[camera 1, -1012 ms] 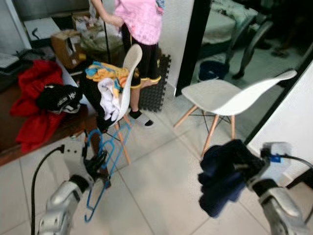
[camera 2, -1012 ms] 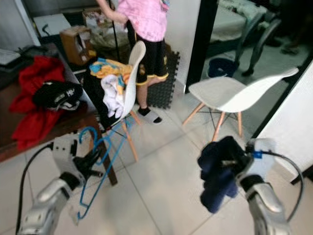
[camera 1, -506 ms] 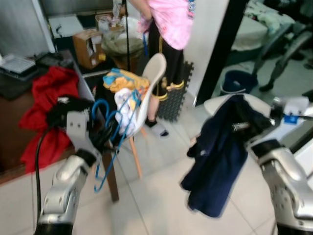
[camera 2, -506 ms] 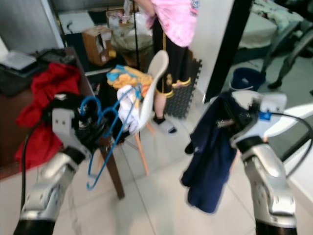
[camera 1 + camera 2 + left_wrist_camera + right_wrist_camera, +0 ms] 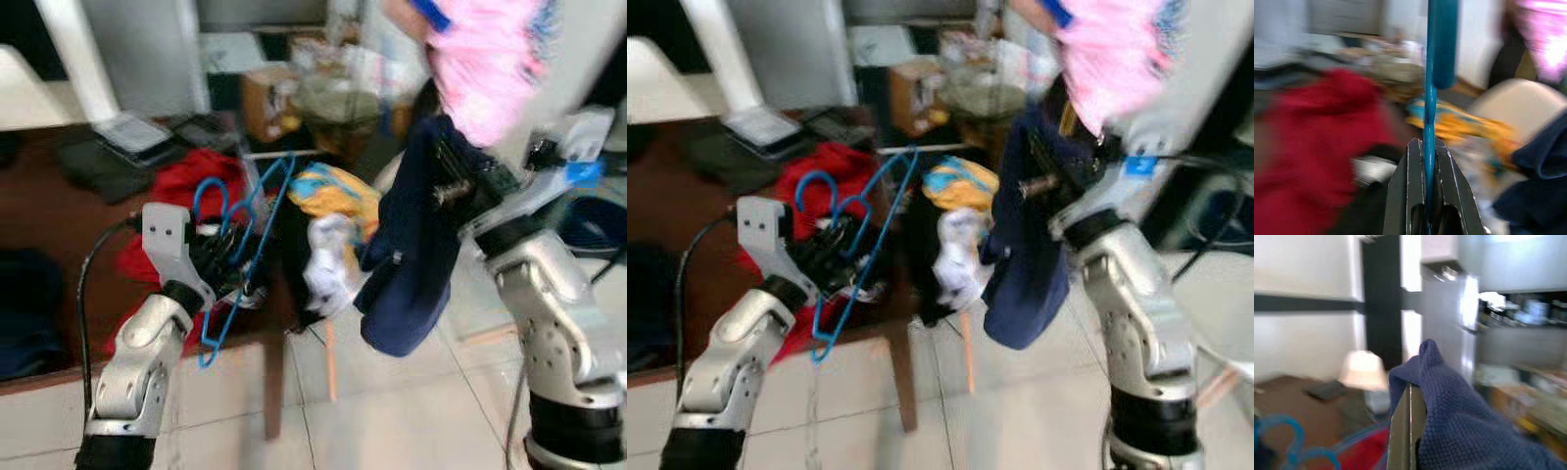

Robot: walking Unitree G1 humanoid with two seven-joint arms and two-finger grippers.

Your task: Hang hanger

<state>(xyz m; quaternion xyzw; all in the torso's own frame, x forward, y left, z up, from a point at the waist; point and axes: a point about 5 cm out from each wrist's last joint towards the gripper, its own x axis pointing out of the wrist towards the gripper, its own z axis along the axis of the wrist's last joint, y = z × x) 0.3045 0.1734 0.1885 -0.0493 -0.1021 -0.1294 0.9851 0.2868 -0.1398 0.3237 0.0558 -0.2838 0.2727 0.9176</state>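
Two grippers are working in front of the desk [image 5: 59, 211]. The left gripper [image 5: 227, 257] is pinching a blue hanger [image 5: 240, 240] between closed fingers [image 5: 1409, 186], holding it raised over the desk's front edge. The right gripper [image 5: 460, 181] is gripping a navy garment [image 5: 411, 255], which is hiding most of its fingers. A red cloth [image 5: 181, 191] is lying on the desk behind the hanger. Farther back, a person in a pink top [image 5: 480, 59] is standing, blurred and cut off by the frame.
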